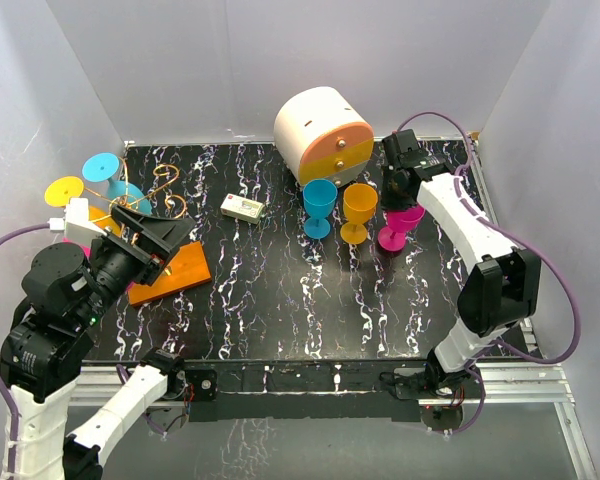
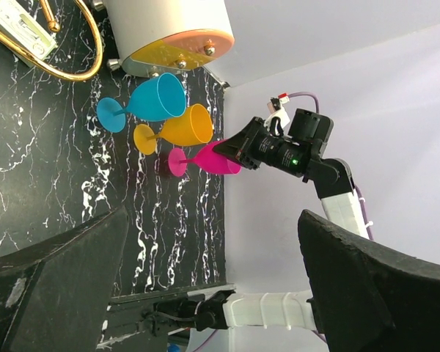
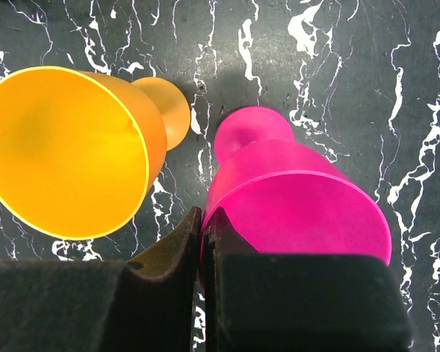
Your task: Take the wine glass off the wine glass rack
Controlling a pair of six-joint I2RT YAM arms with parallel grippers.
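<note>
The rack stands by the table's left edge, with a blue glass and a yellow glass hanging on its far-left side. The left hand, spread wide, sits just beside them. The right hand, well apart near the right edge, pinches a pink glass by its rim.

The desk has a glossy black top streaked with white, marble-like veins. 3 plain pale walls close it in: a back wall, a left wall and a right wall, all bare and white-grey, meeting in straight corner seams. A silver aluminium rail runs along the desk's near edge, with a dull grey surface below it, perhaps the floor. The light is soft and even, leaving faint shadows and a mild sheen on the black top.
</note>
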